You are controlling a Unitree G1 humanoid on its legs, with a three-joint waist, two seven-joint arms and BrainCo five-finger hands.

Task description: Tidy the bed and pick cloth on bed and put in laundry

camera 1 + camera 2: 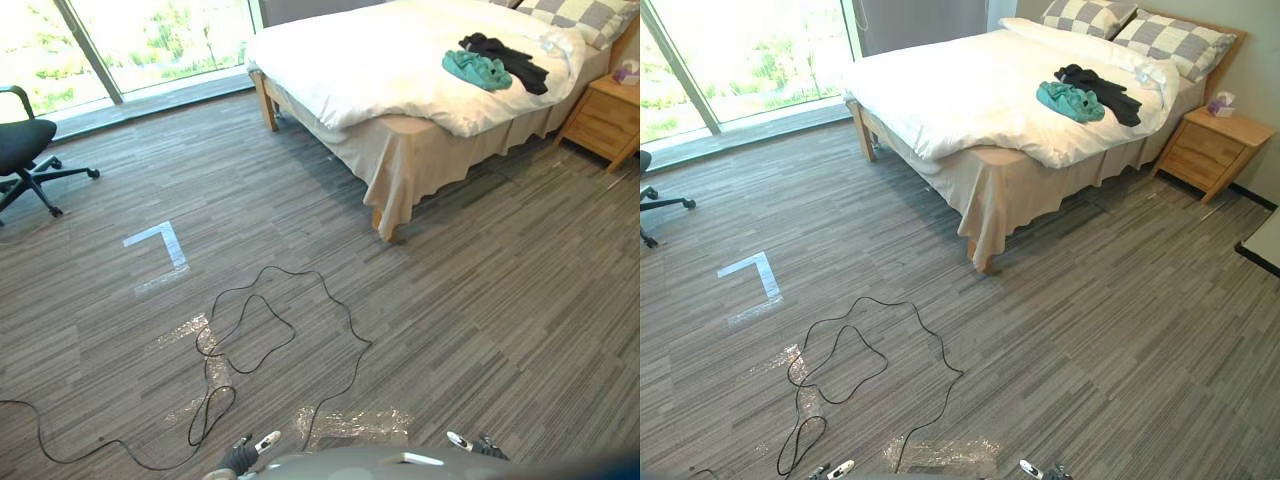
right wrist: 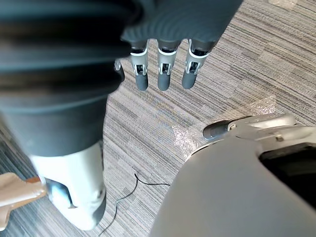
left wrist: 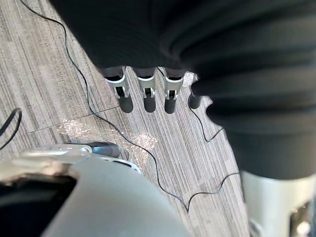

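Observation:
A bed (image 1: pixel 400 140) with a white duvet (image 1: pixel 950 90) stands at the far right of the room. On the duvet near the pillows lie a teal cloth (image 1: pixel 478 69) and a black cloth (image 1: pixel 510 57), touching each other. My left hand (image 3: pixel 145 91) hangs low by my side over the floor, fingers straight and holding nothing. My right hand (image 2: pixel 165 66) hangs the same way on the other side, fingers straight and empty. Both hands are far from the bed.
Two checked pillows (image 1: pixel 1135 28) sit at the bed's head. A wooden nightstand (image 1: pixel 1212 145) stands to the right of the bed. A black office chair (image 1: pixel 22 150) is at far left by the window. White tape (image 1: pixel 160 243) marks the floor.

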